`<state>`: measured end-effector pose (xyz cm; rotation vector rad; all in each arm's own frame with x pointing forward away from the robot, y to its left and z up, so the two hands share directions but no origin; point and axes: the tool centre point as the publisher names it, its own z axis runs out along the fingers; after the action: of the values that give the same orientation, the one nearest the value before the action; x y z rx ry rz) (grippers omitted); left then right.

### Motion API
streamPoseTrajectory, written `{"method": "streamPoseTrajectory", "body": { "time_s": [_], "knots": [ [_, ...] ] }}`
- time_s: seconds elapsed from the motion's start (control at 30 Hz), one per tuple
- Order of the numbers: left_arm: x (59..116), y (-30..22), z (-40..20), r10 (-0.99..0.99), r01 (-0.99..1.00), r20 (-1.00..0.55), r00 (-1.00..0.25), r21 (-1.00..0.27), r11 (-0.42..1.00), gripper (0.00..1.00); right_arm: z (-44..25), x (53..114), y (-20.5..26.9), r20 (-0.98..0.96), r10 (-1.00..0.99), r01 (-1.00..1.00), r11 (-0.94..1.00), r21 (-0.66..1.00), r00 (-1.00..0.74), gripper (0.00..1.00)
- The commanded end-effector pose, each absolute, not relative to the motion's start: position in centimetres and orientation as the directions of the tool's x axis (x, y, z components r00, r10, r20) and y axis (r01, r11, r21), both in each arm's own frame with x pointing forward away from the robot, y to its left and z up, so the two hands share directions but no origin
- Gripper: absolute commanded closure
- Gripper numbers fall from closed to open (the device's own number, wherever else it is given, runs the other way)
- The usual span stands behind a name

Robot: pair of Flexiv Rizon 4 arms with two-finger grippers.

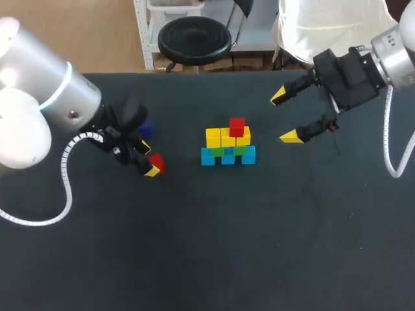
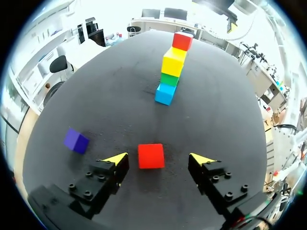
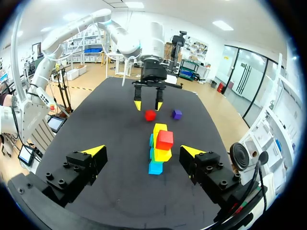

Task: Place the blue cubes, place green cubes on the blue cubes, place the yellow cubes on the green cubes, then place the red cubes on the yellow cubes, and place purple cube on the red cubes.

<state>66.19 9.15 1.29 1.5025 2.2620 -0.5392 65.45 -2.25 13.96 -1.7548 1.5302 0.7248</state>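
Dead centre of the table [image 1: 292,227] stands the stack [image 1: 227,139]. A row of three blue cubes [image 1: 227,157] makes the base, green cubes [image 1: 239,149] sit on those, and yellow cubes [image 1: 213,137] sit above them. A single red cube [image 1: 237,126] caps it on top!

Out at about 9 o'clock from the stack, well apart from it, a second, loose red cube [image 1: 155,162] lies on the cloth. The left gripper [image 1: 148,160] is right there. Its yellow-tipped fingers [image 2: 115,158] are spread with the loose red cube between them, a gap showing on each side, so it grips nothing.

The purple cube [image 2: 76,141] sits near 12 o'clock of that loose red cube, just beside the left gripper and partly hidden by it from above.

Over at 2 o'clock from the stack hangs the right gripper [image 1: 286,116]. Its fingers are wide apart, with nothing in them.
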Motion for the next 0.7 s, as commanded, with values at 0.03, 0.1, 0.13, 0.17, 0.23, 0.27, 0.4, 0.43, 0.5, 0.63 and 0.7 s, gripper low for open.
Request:
{"method": "streamPoseTrajectory", "body": {
  "time_s": [0.03,0.1,0.13,0.17,0.23,0.27,0.4,0.43,0.5,0.63,0.7],
  "knots": [
    [65.89,9.12,1.09,0.781,0.926,-0.507,-0.364,-0.11,0.36,0.24,13.92,65.48,-2.26,-0.784,-0.602,-0.988,-0.069,-0.137,0.151,0.0],
    [65.89,8.99,1.0,0.781,0.926,-0.508,-0.364,-0.112,0.359,0.29,13.92,65.48,-2.26,-0.784,-0.602,-0.988,-0.069,-0.137,0.151,0.0],
    [65.91,8.95,0.97,0.78,0.926,-0.508,-0.365,-0.113,0.36,0.31,13.92,65.48,-2.26,-0.784,-0.602,-0.988,-0.069,-0.137,0.151,0.0],
    [65.92,8.91,0.94,0.78,0.926,-0.508,-0.365,-0.113,0.36,0.32,13.92,65.48,-2.26,-0.784,-0.602,-0.988,-0.069,-0.137,0.151,0.0],
    [65.93,8.84,0.81,0.779,0.926,-0.508,-0.367,-0.115,0.361,0.36,13.92,65.48,-2.26,-0.784,-0.602,-0.988,-0.069,-0.137,0.151,0.0],
    [65.94,8.83,0.77,0.779,0.925,-0.508,-0.368,-0.115,0.361,0.38,13.92,65.48,-2.26,-0.784,-0.602,-0.988,-0.069,-0.137,0.151,0.0],
    [66.0,8.77,0.64,0.781,0.926,-0.506,-0.367,-0.116,0.36,0.44,13.92,65.48,-2.26,-0.784,-0.602,-0.988,-0.069,-0.137,0.151,0.0],
    [66.0,8.76,0.59,0.781,0.926,-0.506,-0.367,-0.117,0.36,0.45,13.92,65.48,-2.26,-0.784,-0.602,-0.988,-0.069,-0.137,0.151,0.0],
    [66.0,8.71,0.51,0.78,0.926,-0.506,-0.367,-0.117,0.36,0.46,13.92,65.48,-2.26,-0.784,-0.602,-0.988,-0.069,-0.137,0.151,0.0],
    [66.03,8.59,0.36,0.781,0.926,-0.505,-0.366,-0.118,0.358,0.43,13.92,65.48,-2.26,-0.784,-0.602,-0.988,-0.069,-0.137,0.151,0.0],
    [66.06,8.53,0.31,0.781,0.926,-0.505,-0.366,-0.118,0.358,0.35,13.92,65.48,-2.26,-0.784,-0.602,-0.988,-0.069,-0.137,0.151,0.0]
  ]
}}
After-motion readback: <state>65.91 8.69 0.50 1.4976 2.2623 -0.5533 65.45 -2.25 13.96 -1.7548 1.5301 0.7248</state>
